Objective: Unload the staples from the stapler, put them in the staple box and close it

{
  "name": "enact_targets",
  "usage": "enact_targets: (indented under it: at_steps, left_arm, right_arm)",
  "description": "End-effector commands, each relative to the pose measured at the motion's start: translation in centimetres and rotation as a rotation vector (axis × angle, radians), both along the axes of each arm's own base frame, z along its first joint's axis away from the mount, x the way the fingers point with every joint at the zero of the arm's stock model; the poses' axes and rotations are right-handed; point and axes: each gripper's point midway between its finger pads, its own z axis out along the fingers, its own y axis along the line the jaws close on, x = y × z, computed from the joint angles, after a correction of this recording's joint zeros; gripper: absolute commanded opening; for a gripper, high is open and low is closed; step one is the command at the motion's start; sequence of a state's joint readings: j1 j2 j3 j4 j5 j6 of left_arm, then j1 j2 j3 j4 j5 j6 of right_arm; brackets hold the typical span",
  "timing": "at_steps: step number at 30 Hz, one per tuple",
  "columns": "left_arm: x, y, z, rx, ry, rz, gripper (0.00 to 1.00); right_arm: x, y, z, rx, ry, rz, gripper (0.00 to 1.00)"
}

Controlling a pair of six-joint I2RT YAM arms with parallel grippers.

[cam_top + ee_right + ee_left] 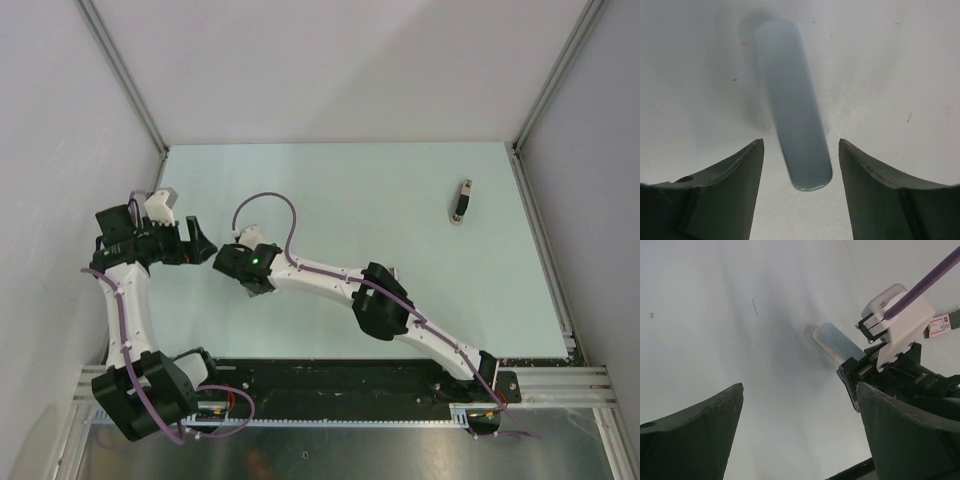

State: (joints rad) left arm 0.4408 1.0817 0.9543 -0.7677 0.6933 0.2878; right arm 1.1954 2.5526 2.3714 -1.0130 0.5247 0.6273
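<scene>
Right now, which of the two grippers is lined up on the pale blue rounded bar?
The right gripper: the pale blue rounded bar sits between its open fingers; the left gripper stands aside.

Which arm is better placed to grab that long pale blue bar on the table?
Right. The right gripper, open, is lined up on the pale blue bar, with a finger on either side of its end. The left gripper, also open, has the bar off to one side.
</scene>
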Motion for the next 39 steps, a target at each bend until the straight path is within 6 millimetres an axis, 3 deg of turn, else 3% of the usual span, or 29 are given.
enact_targets:
  at_steps: [1,6,18,25,28,32,39]
  left_arm:
    - [0.5,-0.1,2.5,0.002,-0.070,-0.018,1.00]
    - [0.6,-0.1,2.6,0.000,-0.073,-0.021,1.00]
    - [-0.2,0.1,1.9,0.051,-0.081,-0.030,0.99]
    - [-0.3,0.1,1.9,0.060,-0.086,-0.035,0.99]
    - [-0.3,-0.1,1.8,0.058,-0.089,-0.043,0.99]
    - [-0.4,-0.6,1.9,0.039,-0.098,-0.068,0.99]
    - [-1.1,-3.0,2.0,0.002,-0.149,-0.191,0.84]
  right_arm:
    - [-0.5,1.5,2.6,0.101,0.018,0.014,0.67]
    - [-0.8,1.5,4.0,0.154,0.030,0.019,0.67]
    - [-0.1,1.4,5.0,0.165,0.008,0.023,0.53]
    - [-0.1,1.7,5.5,0.185,0.008,0.032,0.37]
    - [-0.1,2.1,6.0,0.211,0.004,0.038,0.25]
    - [0.6,2.2,8.0,0.273,-0.011,0.035,0.03]
    - [1.9,2.1,13.8,0.619,0.004,-0.032,0.00]
